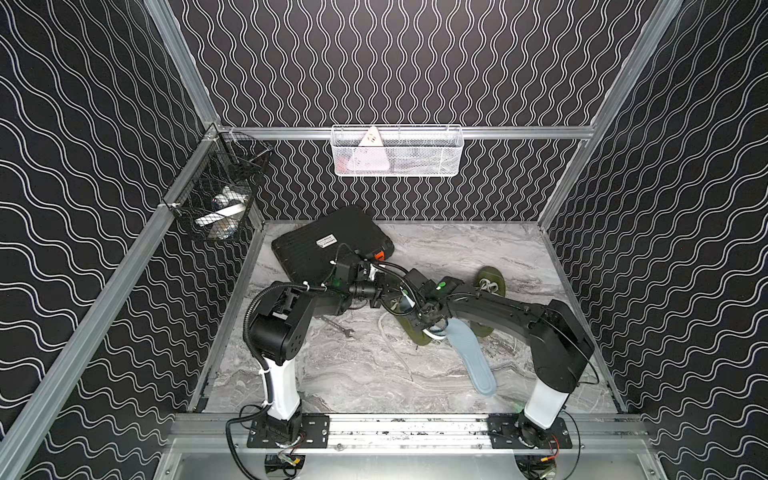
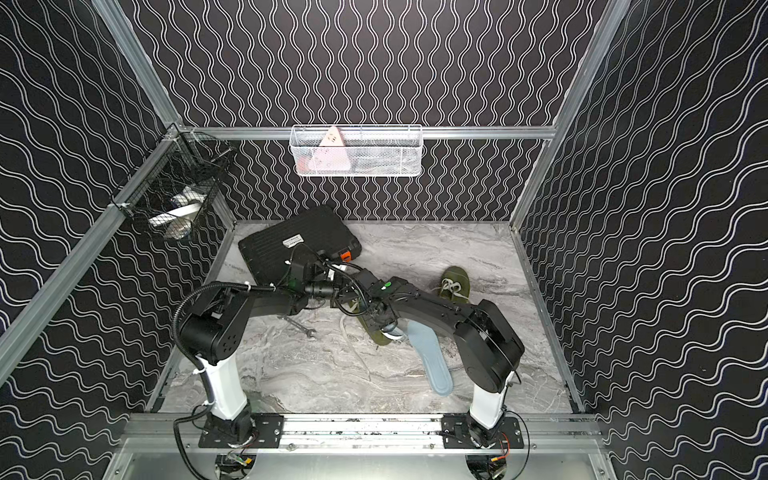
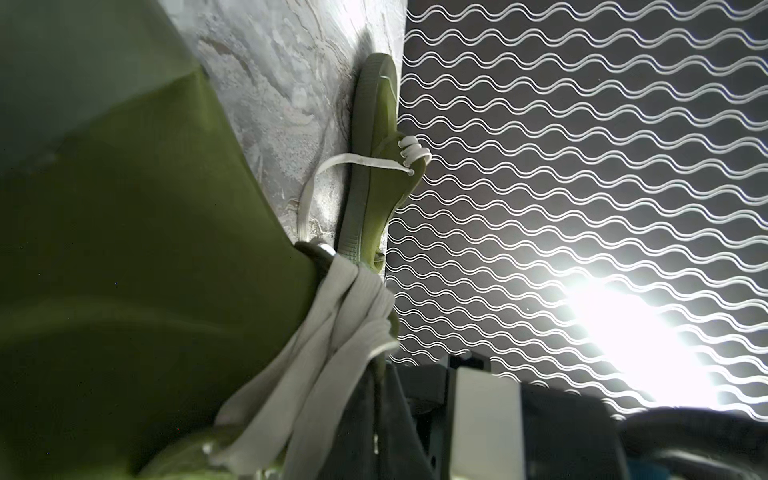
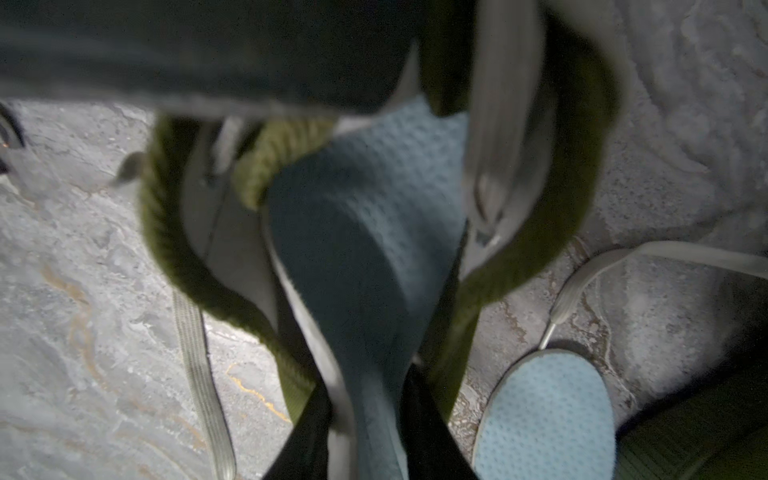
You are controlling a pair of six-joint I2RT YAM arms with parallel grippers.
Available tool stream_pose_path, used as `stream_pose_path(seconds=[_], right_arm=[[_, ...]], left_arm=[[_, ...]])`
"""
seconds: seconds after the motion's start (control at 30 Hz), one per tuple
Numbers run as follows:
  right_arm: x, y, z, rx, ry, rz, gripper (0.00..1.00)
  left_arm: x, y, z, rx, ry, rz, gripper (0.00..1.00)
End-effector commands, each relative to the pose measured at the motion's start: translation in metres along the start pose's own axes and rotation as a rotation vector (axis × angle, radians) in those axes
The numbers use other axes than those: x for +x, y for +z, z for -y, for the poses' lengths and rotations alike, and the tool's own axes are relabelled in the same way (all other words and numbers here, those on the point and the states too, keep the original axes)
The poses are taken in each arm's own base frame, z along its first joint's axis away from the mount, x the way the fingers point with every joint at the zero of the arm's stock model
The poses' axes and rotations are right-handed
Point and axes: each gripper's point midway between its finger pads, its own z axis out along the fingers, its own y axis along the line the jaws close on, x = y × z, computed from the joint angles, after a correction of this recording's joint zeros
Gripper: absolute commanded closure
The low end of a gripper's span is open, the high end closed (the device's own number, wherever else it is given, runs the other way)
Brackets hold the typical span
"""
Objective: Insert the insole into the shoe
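1. Pale blue perforated foam insole (image 4: 365, 232): clamped between the fingers of the right gripper (image 4: 365, 424). Its forward end is inside the mouth of the olive-green knitted lace-up shoe (image 1: 419, 337); its rear part is outside the collar.
2. Shoe location: middle of the grey marbled desk (image 1: 332, 374), beneath both wrists.
3. Left gripper (image 1: 384, 300): jaws together, at the shoe's upper beside the off-white flat laces (image 3: 332, 332). Whether cloth is pinched cannot be told.
4. Handling, as judged:
   - Feed the insole along the shoe's length, low against the footbed, so the toe end does not fold under.
   - The left arm should brace the shoe against sliding and keep the mouth wide.
   - Once the toe end seats, a grip further back would help press the heel end down past the collar.
5. Risks, as judged: the soft foam may buckle if pushed from far behind, and loose laces near the mouth may be dragged in.
6. Not to be confused:
   - a second pale blue insole (image 1: 471, 359), lying flat on the desk just beside the shoe;
   - a second olive-green shoe (image 1: 494, 276), further back.
7. Markings: a white label (image 1: 326, 241) on the black ribbed hard case (image 1: 307, 257), its print too small to read. No brand is legible on the shoes or insoles.
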Motion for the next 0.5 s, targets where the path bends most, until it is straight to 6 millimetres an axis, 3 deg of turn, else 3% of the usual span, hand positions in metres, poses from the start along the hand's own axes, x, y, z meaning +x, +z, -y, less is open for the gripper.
stream_pose_path(seconds=[0.0, 0.2, 0.47], right_arm=[[-0.008, -0.012, 0.002, -0.007, 0.043, 0.063, 0.72], [0.004, -0.017, 0.007, -0.021, 0.046, 0.106, 0.72], [-0.019, 0.001, 0.006, -0.01, 0.014, 0.114, 0.71]], left_arm=[[0.0, 0.0, 0.015, 0.06, 0.034, -0.012, 1.0], [-0.004, 0.001, 0.017, 0.065, 0.035, -0.003, 1.0], [0.001, 0.001, 0.011, 0.06, 0.024, -0.01, 1.0]])
